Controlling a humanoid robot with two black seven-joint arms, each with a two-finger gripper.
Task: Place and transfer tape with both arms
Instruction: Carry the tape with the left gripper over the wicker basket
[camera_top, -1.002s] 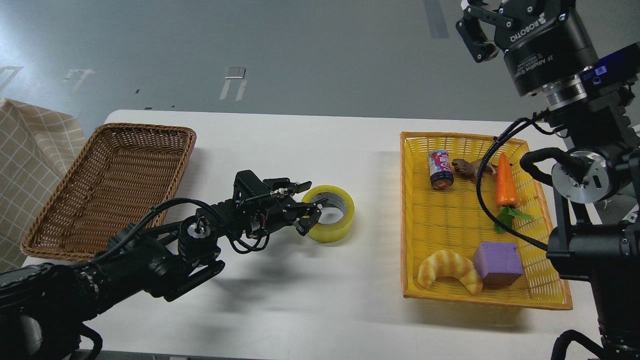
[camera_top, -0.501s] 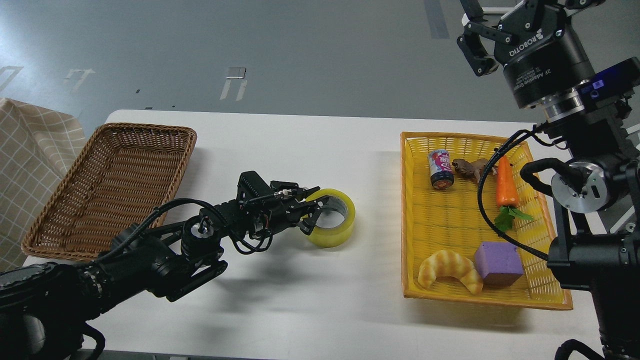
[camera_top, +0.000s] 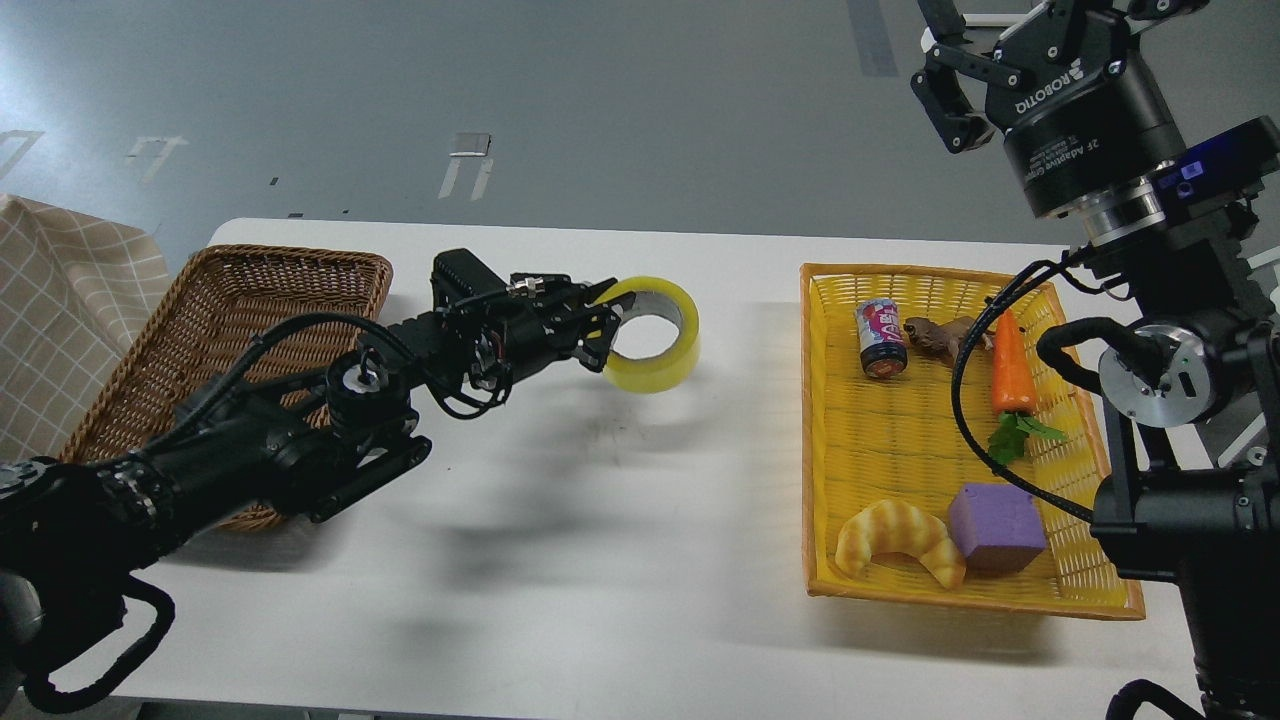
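Head view: the left claw (camera_top: 605, 325) grips the tape (camera_top: 652, 335) by its wall, above the white desk (camera_top: 620, 560). The right claw (camera_top: 945, 75) hangs high with fingers spread wide.

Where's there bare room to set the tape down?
The white table is bare between the brown basket and yellow basket. The brown basket looks empty; the left arm partly hides it. The yellow basket is crowded, free only mid-tray. Left gripper holds the tape.

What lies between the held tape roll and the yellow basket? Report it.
Head view: only bare white table lies between the tape roll, held in the left gripper, and the yellow basket.
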